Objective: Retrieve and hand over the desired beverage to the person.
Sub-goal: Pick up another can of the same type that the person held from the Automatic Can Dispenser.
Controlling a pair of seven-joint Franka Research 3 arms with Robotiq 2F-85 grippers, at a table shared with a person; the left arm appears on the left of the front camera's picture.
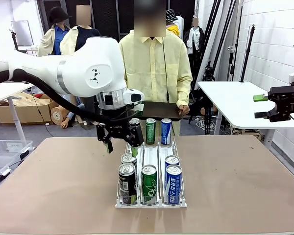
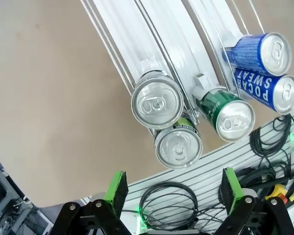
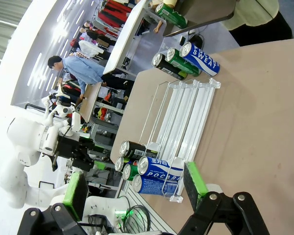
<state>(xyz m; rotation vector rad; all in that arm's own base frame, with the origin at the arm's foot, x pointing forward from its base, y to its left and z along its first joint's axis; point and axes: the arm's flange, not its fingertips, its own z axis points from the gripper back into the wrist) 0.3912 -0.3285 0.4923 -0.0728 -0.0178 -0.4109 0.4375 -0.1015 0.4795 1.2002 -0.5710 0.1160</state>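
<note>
Left hand [image 2: 174, 188] released and empty, jaws wide, above two black cans [image 2: 157, 105] at the rack's [image 2: 161, 29] near end, with a green can [image 2: 230, 117] crowding beside them. Descending off-centre could topple a neighbour or take the wrong drink. The front view adds the person [image 1: 154, 63] beyond, holding a tray [image 1: 157, 110]; the wrist view gives the gaps.

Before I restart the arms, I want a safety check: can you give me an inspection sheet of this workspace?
Surface: brown table, bearing a white rack.
Job's things: five cans at the rack's near end, three cans past its far end; person holds a tray with a green can on it.
Clutter: nothing seen.
Grippers: left gripper open above the rack; right gripper open, raised at the far right.
Cables: black cable along the left arm; coils on the robot base.
Surroundings: side table, cardboard boxes.
</note>
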